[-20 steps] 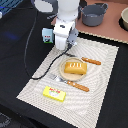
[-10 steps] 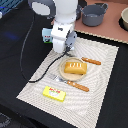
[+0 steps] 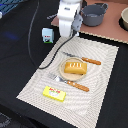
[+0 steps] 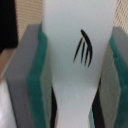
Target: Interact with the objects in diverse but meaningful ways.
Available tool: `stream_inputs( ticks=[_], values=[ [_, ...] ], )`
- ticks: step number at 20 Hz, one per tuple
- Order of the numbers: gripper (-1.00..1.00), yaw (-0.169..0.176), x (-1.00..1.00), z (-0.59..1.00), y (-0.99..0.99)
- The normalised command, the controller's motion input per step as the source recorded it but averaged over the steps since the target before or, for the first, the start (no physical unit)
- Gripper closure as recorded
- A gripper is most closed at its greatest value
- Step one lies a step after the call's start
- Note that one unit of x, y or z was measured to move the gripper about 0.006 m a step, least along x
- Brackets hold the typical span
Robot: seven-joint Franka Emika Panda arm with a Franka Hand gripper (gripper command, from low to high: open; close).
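Gripper (image 4: 75, 75) pinching white oblong piece (image 4: 77, 50), green pads (image 4: 37, 85) pressed to both its sides; piece carries a black brush-stroke mark

Landmark: tan round plate (image 3: 62, 69) on the striped mat (image 3: 100, 55). Orange bread loaf (image 3: 75, 68) lies on the plate. Yellow packet (image 3: 54, 93) sits on the mat nearer the camera than the plate. Blue-and-white carton (image 3: 47, 35) stands off the mat, beyond the plate toward the exterior view's left. Grey pot (image 3: 93, 14) is well behind the plate
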Motion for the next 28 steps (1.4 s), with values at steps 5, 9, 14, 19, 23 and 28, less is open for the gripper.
stream_inputs(
  ticks=[5, 9, 14, 19, 23, 28],
  values=[
    [1.00, -0.059, 0.77, 0.63, -0.37],
    [1.00, -0.039, 0.50, 0.41, -0.81],
    [1.00, -0.004, 0.34, 0.31, -0.93],
    [1.00, -0.002, 0.13, 0.21, -0.99],
    [1.00, -0.014, 0.01, 0.10, -0.96],
    [1.00, -0.032, 0.00, 0.00, -0.91]
  ],
)
